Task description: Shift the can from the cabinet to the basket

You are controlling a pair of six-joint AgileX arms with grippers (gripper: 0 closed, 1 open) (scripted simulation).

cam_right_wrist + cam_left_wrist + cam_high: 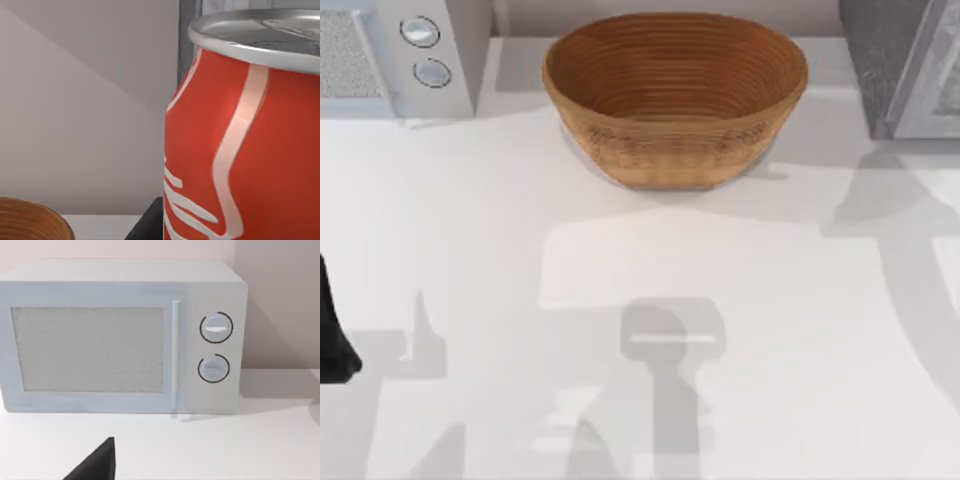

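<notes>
Right pincer first: from its wrist camera the can (245,135) looms very close, red with white script and a silver top, standing upright. A dark sliver at the lower edge beside the can may be part of one finger, though I cannot be sure, and whether the right pincer is clamped on the can or merely up against it I cannot tell. Behind the can rises a dark grey upright edge, seemingly the cabinet (186,45), so the can appears to sit at or just beside that unit. Farther off from this pincer, low and to one side, a curve of the wicker basket (30,220) peeks in, well apart from the can.

From above, the basket (675,95) sits at the back middle of the white desk (720,300), brown, ribbed inside, with nothing in it. The cabinet (880,60) stands at the back right corner, its pale framed door panel (935,90) flush with its front. A pale microwave (390,55) with two round knobs occupies the back left corner.

The left arm (332,330) sits parked at the desk's left edge. Its wrist camera faces the microwave (120,335) squarely, and a dark finger tip (97,462) juts up from below; I cannot tell how that pincer stands.
</notes>
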